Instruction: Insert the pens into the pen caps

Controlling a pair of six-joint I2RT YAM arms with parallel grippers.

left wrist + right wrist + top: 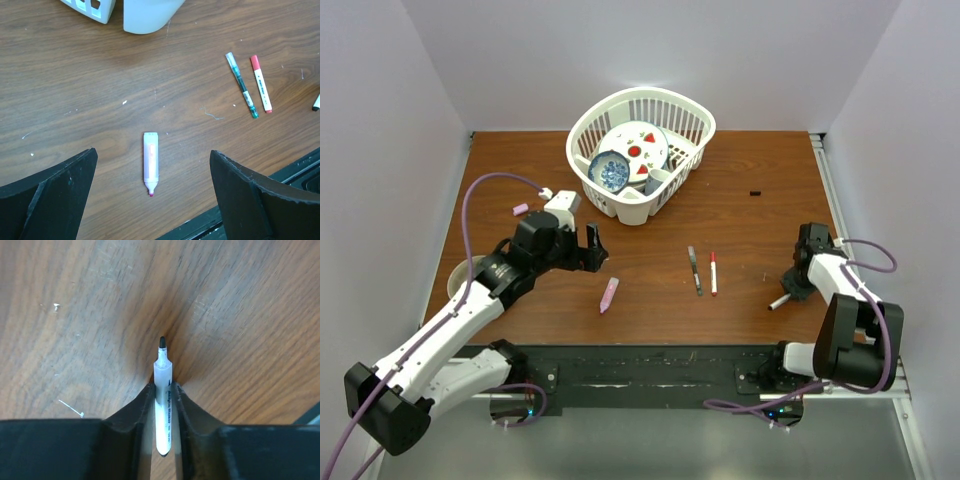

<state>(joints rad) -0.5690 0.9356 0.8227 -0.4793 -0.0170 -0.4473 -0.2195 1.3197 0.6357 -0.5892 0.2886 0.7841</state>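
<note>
My right claw (165, 388) is pinched onto the white pen (163, 367). The fingers grip the barrel partway down, so the black tip juts out ahead of them, low over the desk (75, 315). I judge the grasp is only just made, so I'd check the barrel sits straight between the jaws, then lift straight up without dragging the tip along the wood. I want to keep that much tip exposed, since it has to enter the cap.

The black cap (755, 191) lies well beyond this claw and slightly to its left. It is lying loose, so I expect it will need steadying.

My left claw (152, 154) hangs with its fingers spread wide. The pink marker (151, 162) lies directly beneath the gap, untouched, and the pink cap (520, 210) is off to that claw's left.
</note>
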